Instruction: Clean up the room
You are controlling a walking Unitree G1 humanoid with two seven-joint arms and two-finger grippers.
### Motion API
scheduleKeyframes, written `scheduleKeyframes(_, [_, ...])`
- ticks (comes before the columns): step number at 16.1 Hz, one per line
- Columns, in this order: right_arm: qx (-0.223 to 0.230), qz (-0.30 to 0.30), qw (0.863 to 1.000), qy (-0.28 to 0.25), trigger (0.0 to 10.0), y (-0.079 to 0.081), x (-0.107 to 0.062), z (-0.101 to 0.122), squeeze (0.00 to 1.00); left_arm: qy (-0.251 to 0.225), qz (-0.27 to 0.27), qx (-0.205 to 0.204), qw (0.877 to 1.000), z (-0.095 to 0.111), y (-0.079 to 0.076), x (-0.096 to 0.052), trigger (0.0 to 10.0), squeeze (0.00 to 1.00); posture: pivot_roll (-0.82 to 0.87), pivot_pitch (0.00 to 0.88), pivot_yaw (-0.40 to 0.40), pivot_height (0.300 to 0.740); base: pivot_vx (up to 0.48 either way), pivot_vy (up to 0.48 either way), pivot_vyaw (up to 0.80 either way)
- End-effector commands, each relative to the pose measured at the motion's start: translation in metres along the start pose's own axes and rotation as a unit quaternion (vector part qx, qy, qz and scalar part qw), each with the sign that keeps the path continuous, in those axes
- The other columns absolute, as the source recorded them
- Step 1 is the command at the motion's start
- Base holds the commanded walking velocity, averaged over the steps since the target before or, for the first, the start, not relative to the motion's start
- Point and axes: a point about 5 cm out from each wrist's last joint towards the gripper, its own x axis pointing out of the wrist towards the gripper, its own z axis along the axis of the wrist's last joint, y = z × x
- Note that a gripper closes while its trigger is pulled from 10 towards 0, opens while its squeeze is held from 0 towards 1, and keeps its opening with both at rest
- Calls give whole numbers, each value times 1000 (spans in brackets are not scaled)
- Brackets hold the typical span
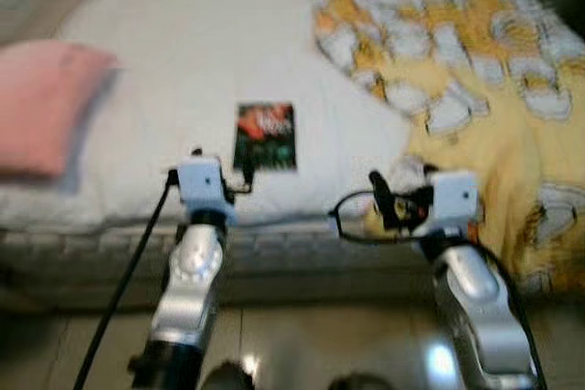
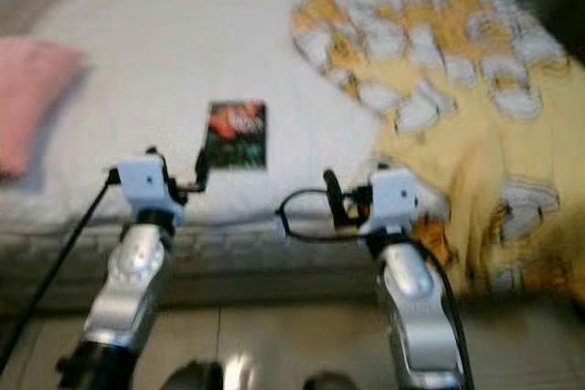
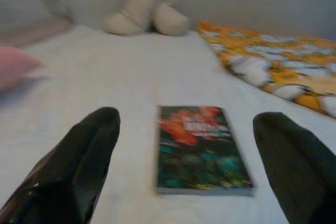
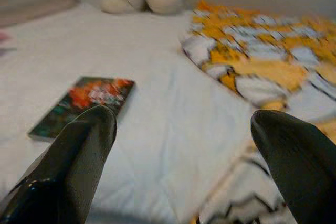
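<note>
A book (image 1: 266, 135) with a dark green and red cover lies flat on the white bed (image 1: 183, 52), near its front edge. My left gripper (image 3: 186, 156) is open and held just short of the book (image 3: 198, 148), which lies between and beyond its two black fingers (image 3: 79, 166). My right gripper (image 4: 184, 150) is also open, hovering at the bed's front edge to the right of the book (image 4: 84, 103), over white sheet and the yellow blanket (image 4: 262, 61).
A pink pillow (image 1: 41, 107) lies at the bed's left. A yellow and white patterned blanket (image 1: 484, 70) covers the right side and hangs over the front. A cream plush toy (image 3: 144, 11) sits at the far end against the wall. Tiled floor (image 1: 302, 344) lies below.
</note>
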Motion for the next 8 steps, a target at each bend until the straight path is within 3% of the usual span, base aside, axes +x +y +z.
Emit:
scheduleKeyframes(1, [5, -10, 1000, 15, 10000, -6, 0, -8, 0, -1, 3, 7, 1000, 9, 1, 6, 10000, 0, -52, 0, 4, 740, 364, -307, 656])
scheduleKeyframes(8, [-5, -18, 999, 29, 10000, -8, 1, -23, 0, 21, -25, 41, 999, 6, 10, 20, 10000, 0, -64, 0, 12, 740, 380, -289, 613])
